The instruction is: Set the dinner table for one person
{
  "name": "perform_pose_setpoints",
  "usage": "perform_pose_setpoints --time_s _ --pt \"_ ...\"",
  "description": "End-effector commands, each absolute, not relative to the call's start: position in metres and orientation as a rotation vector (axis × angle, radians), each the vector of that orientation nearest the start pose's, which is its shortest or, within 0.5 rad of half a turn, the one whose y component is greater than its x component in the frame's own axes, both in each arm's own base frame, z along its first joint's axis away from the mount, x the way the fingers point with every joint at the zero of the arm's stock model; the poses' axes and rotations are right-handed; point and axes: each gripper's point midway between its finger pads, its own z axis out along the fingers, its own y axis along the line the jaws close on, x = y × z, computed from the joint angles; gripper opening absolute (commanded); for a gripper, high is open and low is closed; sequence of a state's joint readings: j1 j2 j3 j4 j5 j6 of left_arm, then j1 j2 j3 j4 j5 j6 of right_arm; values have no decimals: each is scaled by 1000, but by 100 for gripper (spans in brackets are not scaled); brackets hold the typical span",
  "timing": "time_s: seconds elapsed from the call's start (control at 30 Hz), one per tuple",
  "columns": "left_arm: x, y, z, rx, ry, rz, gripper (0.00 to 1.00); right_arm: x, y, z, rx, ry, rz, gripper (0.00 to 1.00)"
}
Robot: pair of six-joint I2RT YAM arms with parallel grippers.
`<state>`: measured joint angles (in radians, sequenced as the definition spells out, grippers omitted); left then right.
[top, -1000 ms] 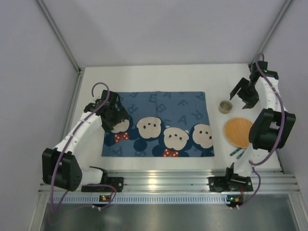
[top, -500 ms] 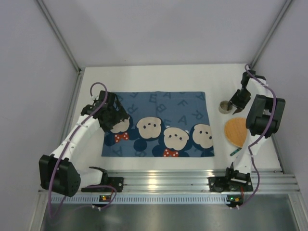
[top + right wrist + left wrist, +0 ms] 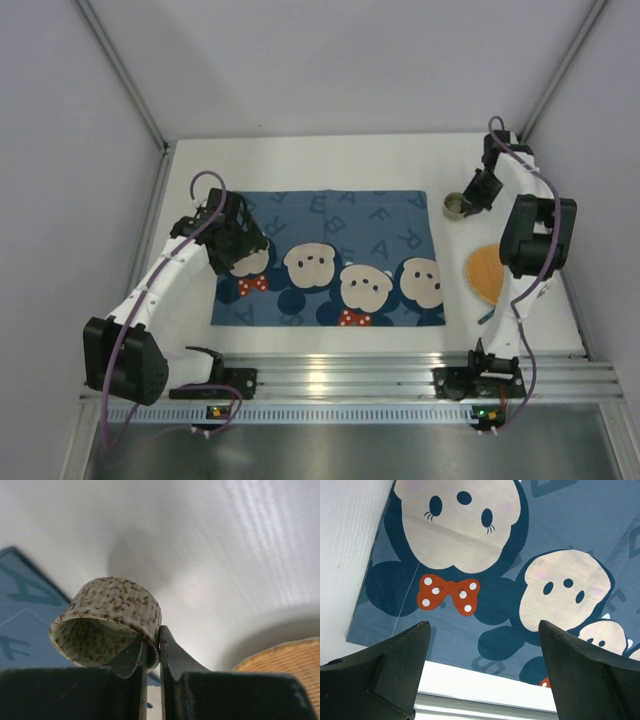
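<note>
At the far right of the white counter (image 3: 330, 160), whose ribbed rail runs along the near edge, the right pincer (image 3: 154, 642) is nipped shut on the wall of the speckled cup (image 3: 107, 612), one finger inside. A second ago it hung open above the cup, which has since shifted slightly left and farther. The step looks like fetching the cup; next, probably a lift toward the bear placemat (image 3: 340, 225). The left pincer (image 3: 482, 625) hovers wide open, empty, over the placemat's left end.
</note>
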<state>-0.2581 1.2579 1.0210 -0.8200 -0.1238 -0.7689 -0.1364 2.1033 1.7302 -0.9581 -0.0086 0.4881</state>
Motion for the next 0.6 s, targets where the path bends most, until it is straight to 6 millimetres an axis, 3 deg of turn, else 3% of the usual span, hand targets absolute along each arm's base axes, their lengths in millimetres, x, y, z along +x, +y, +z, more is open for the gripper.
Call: perform_pose_setpoints --time_s 0.0,0.03,0.1,0.3,0.47,0.57 --pt "286 -83 138 -673 2519 -205 94 455 17 110 744 2657 193 0" --pt "287 -84 138 -670 2520 -209 94 460 27 115 726 2649 220 0" --pt "289 -85 137 -670 2524 -211 94 462 64 113 646 2676 257 0" --pt "293 -87 142 -656 2518 -217 94 474 118 91 559 2727 283 0" --pt "288 -84 144 -650 2517 -206 94 477 123 68 583 2766 252 0" --pt "283 -82 142 -651 2519 -198 94 475 122 56 590 2789 222 10"
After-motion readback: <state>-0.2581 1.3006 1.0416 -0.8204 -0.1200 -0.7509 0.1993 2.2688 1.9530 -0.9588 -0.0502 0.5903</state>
